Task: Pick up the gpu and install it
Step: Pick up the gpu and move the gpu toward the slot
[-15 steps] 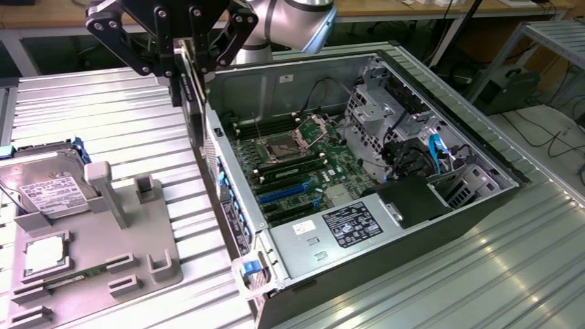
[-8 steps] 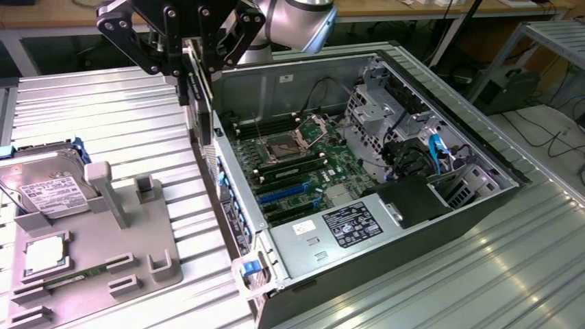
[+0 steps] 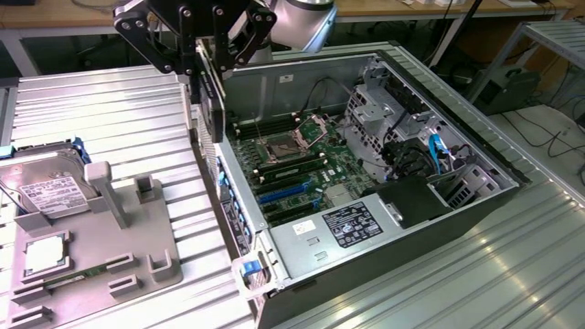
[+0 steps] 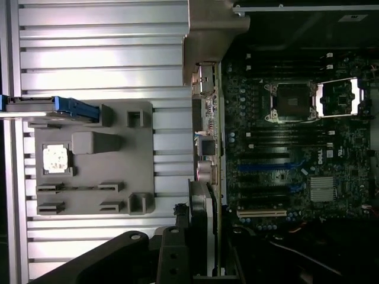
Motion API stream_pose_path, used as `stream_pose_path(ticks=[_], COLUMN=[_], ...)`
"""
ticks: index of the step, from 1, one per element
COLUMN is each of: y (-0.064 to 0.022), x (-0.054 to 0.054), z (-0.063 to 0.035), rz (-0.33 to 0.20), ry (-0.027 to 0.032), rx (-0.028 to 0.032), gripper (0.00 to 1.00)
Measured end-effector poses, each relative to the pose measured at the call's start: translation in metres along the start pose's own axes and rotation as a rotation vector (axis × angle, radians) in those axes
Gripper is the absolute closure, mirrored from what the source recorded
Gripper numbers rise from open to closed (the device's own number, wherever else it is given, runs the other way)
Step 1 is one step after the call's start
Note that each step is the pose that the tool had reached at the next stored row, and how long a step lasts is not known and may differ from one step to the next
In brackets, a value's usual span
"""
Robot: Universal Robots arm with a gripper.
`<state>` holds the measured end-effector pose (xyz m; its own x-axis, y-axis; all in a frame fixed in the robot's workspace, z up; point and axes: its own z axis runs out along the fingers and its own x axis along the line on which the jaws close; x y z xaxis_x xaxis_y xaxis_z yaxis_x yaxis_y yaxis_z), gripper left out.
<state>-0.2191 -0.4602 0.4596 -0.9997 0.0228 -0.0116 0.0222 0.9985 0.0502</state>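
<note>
Edge-on gpu (image 4: 200, 234) in end effector (image 3: 201, 68)

The gpu (image 3: 214, 110) is matt black, the ribbed metal table (image 3: 109, 116) shiny, the plastic holder (image 3: 133, 243) matt.

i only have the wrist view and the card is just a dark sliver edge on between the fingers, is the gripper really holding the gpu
Observer: Yes. In the exterior view the gripper is shut on the gpu, which hangs upright below it.
Operator: where is it against the case
Observer: It hangs right at the wall of the case on the exterior view's left, with no part of it down among the board's slots. I can't tell whether it touches the rim.
Operator: and that blue strip
Observer: That is the blue frame around a hard drive, which stands on edge with its white label facing sideways.
</note>
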Motion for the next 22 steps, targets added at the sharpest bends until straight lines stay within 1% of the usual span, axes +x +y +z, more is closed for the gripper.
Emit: stream_pose_path(ticks=[4, 9, 22], y=[0.0002, 0.0004, 0.0007], x=[-0.011, -0.022, -0.038], z=[0.0008, 0.0016, 0.0029], rz=[-0.016, -0.036, -0.051], ry=[0.0008, 0.0018, 0.0026], rx=[-0.0003, -0.0005, -0.0006], gripper=[0.72, 0.72, 0.72])
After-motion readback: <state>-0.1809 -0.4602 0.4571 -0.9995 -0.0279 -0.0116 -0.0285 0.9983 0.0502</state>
